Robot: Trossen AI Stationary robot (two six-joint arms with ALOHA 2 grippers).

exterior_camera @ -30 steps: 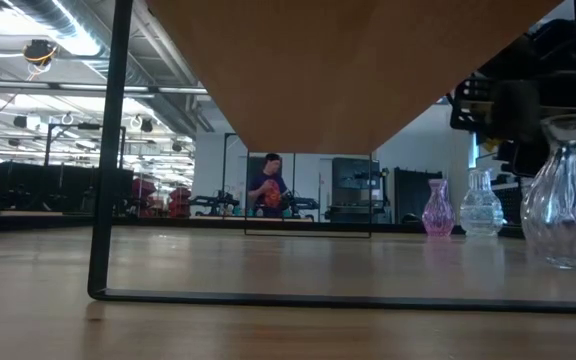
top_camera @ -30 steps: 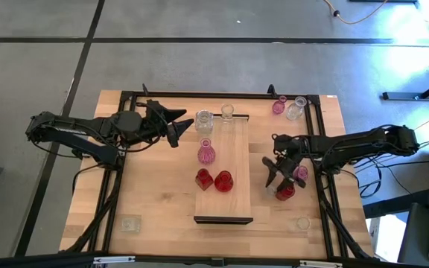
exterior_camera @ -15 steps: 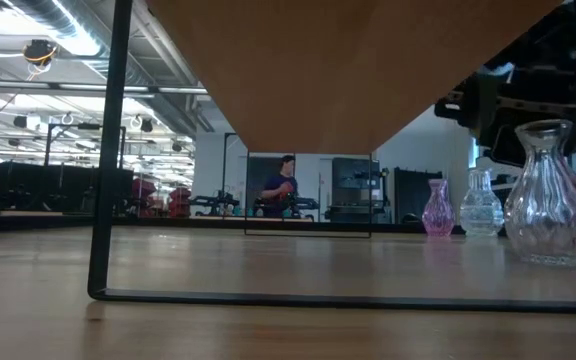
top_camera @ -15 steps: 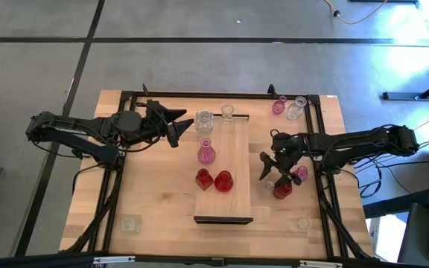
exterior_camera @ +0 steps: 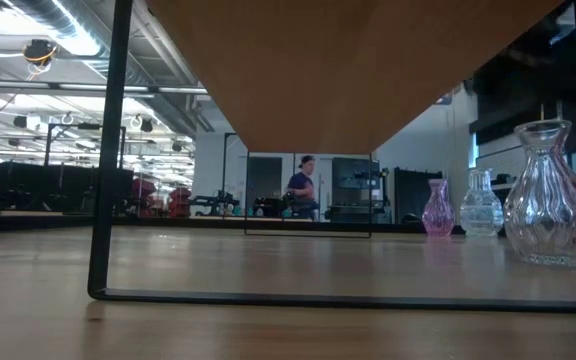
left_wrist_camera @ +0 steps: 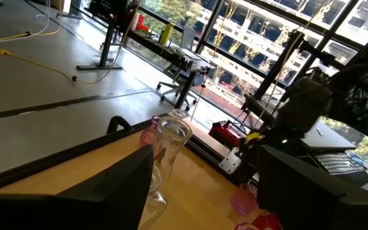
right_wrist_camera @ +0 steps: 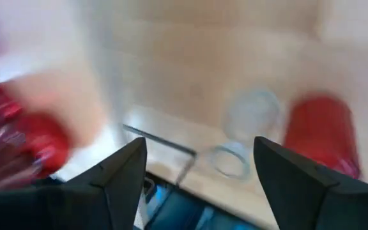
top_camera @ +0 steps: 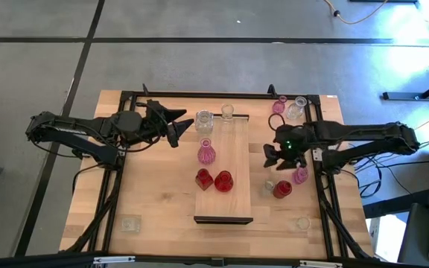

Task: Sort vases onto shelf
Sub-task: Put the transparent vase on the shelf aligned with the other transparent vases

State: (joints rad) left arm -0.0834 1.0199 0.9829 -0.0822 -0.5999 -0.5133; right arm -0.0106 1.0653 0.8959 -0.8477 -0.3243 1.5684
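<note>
Vases, from the front edge of the tabletop (top_camera: 155, 201) back: left squat clear vase (top_camera: 130, 222) at one front corner, right squat clear vase (top_camera: 302, 222) at the other, both well apart from the rest.

Farther in, just off the right edge of the shelf (top_camera: 235, 160): clear narrow-necked vase (top_camera: 269, 186) close against a deep red vase (top_camera: 282, 190), with a pink vase (top_camera: 300, 176) just beside. Sat under the right end effector (top_camera: 272, 155) a second ago; now stands free and upright, ribbed glass with a flared lip in the low view. Counts as released on the tabletop, so probably only staged there, not yet sorted.

Right end effector now lifted and drawn back beyond that cluster, jaws wide apart, holding nothing.

On the shelf: red angular vase (top_camera: 204, 179) and red round vase (top_camera: 223, 181) side by side, then pink bulbous vase (top_camera: 206, 152), then two clear ones at the far end.

Left end effector (top_camera: 181, 126) hangs open and empty beside the shelf's far left, waiting.
</note>
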